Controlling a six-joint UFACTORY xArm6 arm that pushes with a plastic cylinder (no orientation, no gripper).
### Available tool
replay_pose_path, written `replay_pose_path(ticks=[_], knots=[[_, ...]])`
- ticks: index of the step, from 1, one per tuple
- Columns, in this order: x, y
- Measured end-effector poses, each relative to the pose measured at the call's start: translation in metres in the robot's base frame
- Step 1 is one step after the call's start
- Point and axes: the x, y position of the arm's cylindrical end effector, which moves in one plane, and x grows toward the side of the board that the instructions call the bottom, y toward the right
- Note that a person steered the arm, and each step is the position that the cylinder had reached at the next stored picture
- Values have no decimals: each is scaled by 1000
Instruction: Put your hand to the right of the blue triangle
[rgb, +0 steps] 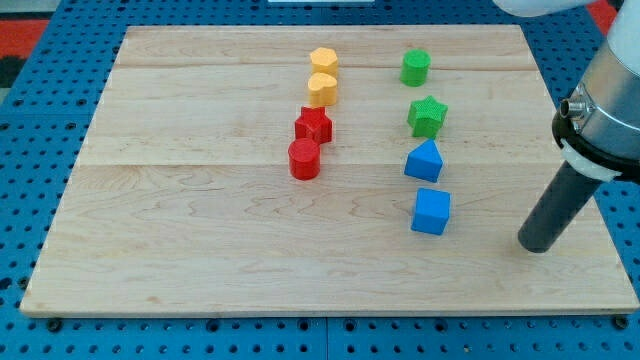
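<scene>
The blue triangle (424, 160) lies on the wooden board (200, 220), right of centre. A blue cube (431, 211) sits just below it and a green star (427, 116) just above it. My tip (537, 243) rests on the board near its right edge, to the right of and below the blue triangle, roughly level with the lower side of the blue cube. It touches no block.
A green cylinder (415, 67) stands at the view's top. Two yellow blocks (323, 61) (322, 89) touch in a column left of it. A red star (313, 125) and a red cylinder (304, 159) touch below them.
</scene>
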Motion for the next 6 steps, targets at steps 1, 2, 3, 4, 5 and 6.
replay_pose_path(ticks=[1,2,3,4,5,6], knots=[[-1,0],[-12,4],[-35,2],[-61,15],[-70,24],[-80,26]])
